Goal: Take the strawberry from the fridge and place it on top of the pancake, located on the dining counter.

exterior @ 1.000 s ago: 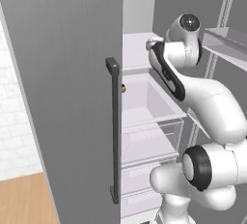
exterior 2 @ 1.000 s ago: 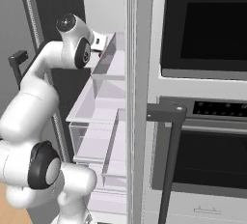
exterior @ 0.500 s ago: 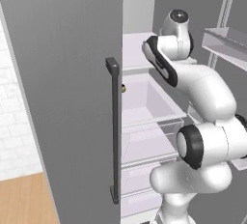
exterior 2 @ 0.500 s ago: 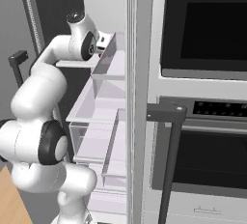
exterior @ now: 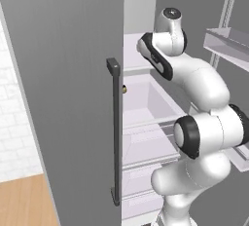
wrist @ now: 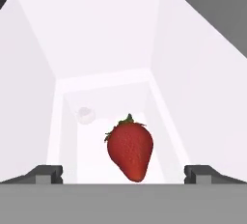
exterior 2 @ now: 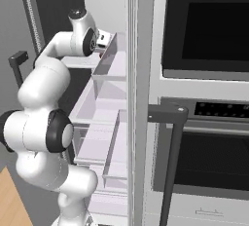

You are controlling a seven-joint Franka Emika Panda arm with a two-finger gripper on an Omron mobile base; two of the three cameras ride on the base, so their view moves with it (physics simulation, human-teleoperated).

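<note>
1. Where the arm (exterior: pixel 194 79) reaches into the open fridge (exterior: pixel 146 118), its hand sits at upper-shelf height, seen from both base views.
2. Jaws (wrist: pixel 123 174): spread wide; the two fingertips (wrist: pixel 46 174) stand far apart at the lower corners of the hand view, nothing held between them.
3. Strawberry (wrist: pixel 130 148): red, green leaves at top, lying on the white shelf (wrist: pixel 91 141) inside the fridge, just ahead of the jaws and roughly centred between the tips. Not touching either tip.
4. A faint round object shows through the shelf from below, to the berry's left.
5. Fridge door (exterior: pixel 63 98) stands open at left, dark bar handle (exterior: pixel 115 132) facing the camera.
6. Oven (exterior 2: pixel 209 98) stands right of the fridge in the right base view.
</note>
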